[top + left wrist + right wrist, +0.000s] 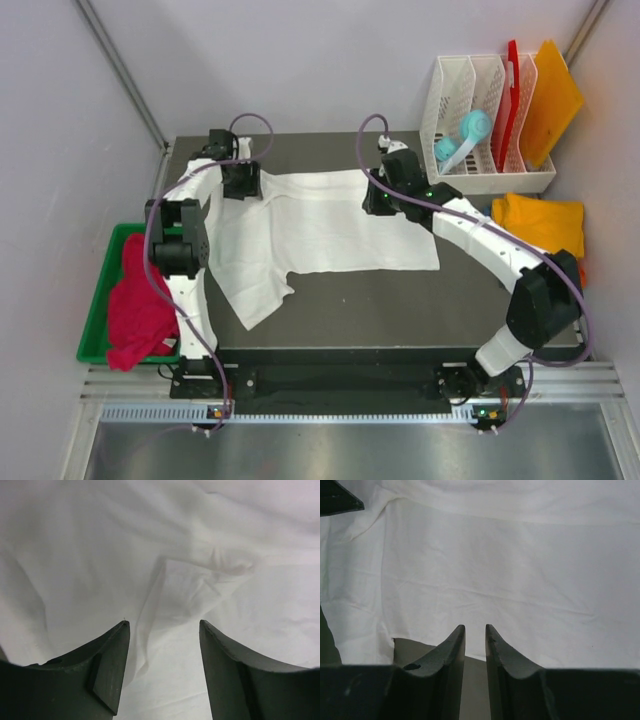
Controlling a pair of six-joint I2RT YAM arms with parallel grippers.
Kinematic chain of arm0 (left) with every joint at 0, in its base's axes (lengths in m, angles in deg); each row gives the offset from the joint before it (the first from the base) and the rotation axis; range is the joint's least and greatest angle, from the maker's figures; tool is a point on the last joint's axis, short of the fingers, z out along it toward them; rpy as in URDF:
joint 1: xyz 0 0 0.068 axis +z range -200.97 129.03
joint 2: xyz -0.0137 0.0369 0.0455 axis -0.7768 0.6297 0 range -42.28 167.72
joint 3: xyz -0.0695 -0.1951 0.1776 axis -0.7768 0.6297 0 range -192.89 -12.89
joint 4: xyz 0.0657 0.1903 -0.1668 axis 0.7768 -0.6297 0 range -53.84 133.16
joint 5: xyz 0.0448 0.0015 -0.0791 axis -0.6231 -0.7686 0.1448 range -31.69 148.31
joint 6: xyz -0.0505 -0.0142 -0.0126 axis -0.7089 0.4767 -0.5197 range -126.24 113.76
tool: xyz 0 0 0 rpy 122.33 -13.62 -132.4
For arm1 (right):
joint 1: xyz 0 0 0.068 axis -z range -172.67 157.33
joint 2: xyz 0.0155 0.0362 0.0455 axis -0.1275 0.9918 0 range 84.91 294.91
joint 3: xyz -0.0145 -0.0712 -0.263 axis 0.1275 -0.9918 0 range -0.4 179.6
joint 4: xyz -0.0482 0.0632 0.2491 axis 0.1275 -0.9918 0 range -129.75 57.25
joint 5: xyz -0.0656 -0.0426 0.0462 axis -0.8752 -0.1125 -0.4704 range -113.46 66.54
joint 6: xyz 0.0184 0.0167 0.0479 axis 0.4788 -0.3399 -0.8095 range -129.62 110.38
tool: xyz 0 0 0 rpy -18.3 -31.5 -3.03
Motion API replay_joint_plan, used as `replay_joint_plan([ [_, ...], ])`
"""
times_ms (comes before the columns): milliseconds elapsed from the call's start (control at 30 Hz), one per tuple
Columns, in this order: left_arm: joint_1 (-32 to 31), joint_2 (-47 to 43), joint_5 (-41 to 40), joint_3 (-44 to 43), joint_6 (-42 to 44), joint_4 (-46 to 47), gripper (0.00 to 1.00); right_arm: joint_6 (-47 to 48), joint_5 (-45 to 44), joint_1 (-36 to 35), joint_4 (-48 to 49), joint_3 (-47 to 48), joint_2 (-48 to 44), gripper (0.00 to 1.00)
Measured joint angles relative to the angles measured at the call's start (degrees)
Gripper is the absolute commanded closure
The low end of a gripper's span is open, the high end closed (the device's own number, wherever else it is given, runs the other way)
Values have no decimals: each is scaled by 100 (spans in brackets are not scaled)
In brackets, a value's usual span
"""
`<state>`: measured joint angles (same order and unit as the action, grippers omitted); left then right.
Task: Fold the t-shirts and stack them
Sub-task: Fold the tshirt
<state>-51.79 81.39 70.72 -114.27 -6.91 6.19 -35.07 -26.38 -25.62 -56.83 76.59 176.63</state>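
White t-shirt (330,225) lies spread flat on the dark table (400,300), so its far edge can be taken for a fold. The left gripper (162,625) hovers released over a crease. The right gripper (475,626) is almost closed; I cannot tell if it pinches cloth.

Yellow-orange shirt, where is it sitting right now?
In the top view the yellow-orange shirt lies at the right edge of the table, just on the near side of the white rack, apart from the spread white shirt.

Probably robotics lab cell: grey panel walls (330,60), aluminium frame rail (120,382), black worktable (400,300)
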Motion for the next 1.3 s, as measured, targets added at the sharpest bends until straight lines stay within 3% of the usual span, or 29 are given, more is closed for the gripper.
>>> replay_joint_plan([
  [333, -302, 446, 181, -660, 0, 227, 38, -57, -273, -7, -94, -691, -435, 77],
  [533, -297, 715, 107, -726, 66, 249, 44, -74, -319, -9, -129, -826, -435, 78],
  [933, -297, 831, 17, -726, 164, 280, 81, -127, -323, -37, -103, -833, -433, 80],
  [1067, -297, 791, 7, -623, 155, 365, 100, -175, -319, -81, -74, -835, -420, 81],
  [1300, -297, 358, -48, -72, 116, 409, 100, -232, -302, -179, 26, -855, -369, 82],
])
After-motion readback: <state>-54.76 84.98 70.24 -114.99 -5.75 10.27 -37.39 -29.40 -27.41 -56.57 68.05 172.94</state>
